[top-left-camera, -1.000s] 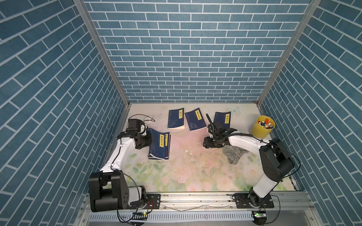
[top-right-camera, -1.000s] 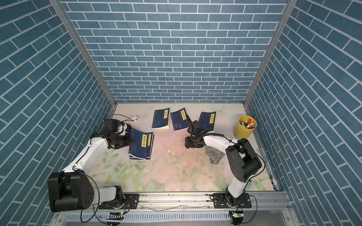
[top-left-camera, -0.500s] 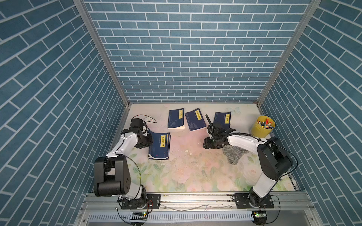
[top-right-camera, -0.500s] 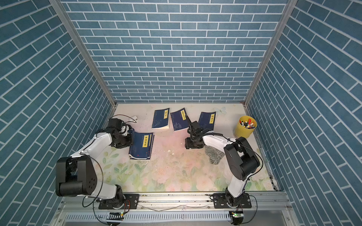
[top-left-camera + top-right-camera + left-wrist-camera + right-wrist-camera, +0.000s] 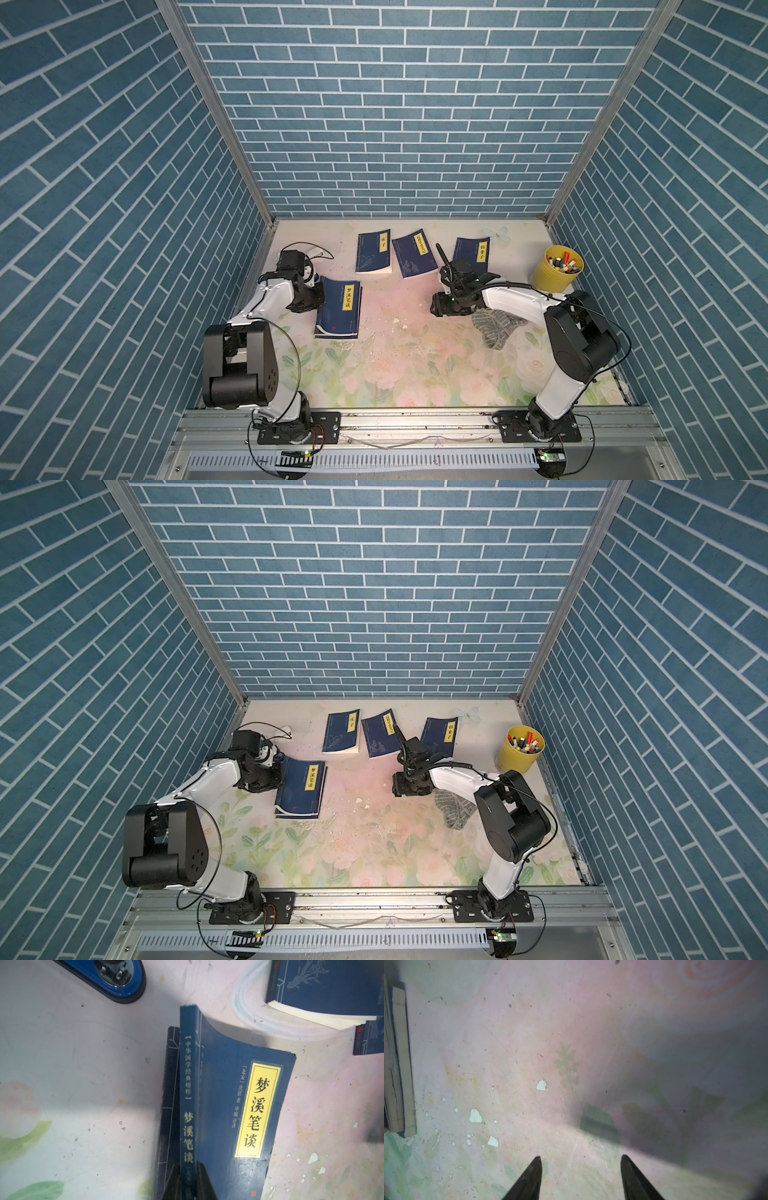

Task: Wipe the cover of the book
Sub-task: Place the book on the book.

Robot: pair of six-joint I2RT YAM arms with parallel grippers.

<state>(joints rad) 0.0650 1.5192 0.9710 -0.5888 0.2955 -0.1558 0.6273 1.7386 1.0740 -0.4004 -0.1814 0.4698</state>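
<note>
A dark blue book [image 5: 338, 306] [image 5: 301, 787] with a yellow title label lies on the floral mat at the left. My left gripper [image 5: 312, 297] [image 5: 275, 777] [image 5: 188, 1164] is shut on its spine edge. In the left wrist view the book [image 5: 224, 1105] has its front cover bowed upward. A grey cloth [image 5: 496, 328] [image 5: 455, 808] lies crumpled on the mat at the right, partly under my right arm. My right gripper [image 5: 436, 308] [image 5: 397, 789] [image 5: 581, 1158] hangs open just left of the cloth, low over bare mat, holding nothing.
Three more blue books [image 5: 373, 257] [image 5: 415, 259] [image 5: 471, 253] lie along the back. A yellow cup of pens [image 5: 557, 276] stands at the back right. A blue stapler-like object [image 5: 118, 978] sits behind the left gripper. Small white flecks [image 5: 474, 1116] dot the mat's middle.
My left arm has folded, its big lower link swinging up and nearer, while its gripper stays at the book's spine. The right arm and the cloth have barely moved.
</note>
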